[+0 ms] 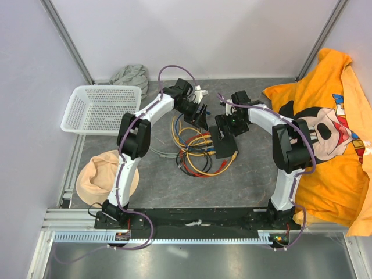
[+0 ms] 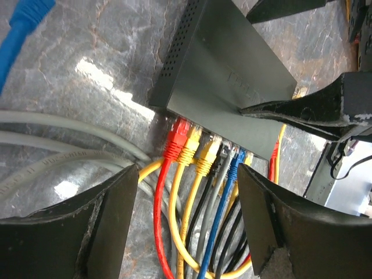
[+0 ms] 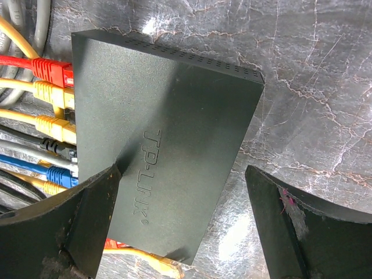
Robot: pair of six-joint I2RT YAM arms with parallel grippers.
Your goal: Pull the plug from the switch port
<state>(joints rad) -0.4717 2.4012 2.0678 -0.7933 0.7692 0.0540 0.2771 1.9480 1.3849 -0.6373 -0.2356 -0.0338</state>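
While left pincer [image 2: 187,172] and right pincer [image 3: 181,171] gape apart, plugs [image 2: 196,152] line the switch [image 3: 174,99] edge.

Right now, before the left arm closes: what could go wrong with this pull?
1. The plugs sit tight side by side. The open left jaws frame the red plug, yellow plugs and blue plug alike, so they may pinch several.
2. The right jaws stand open over the switch, with one finger seemingly on its top, not clamping. A pull could drag it.
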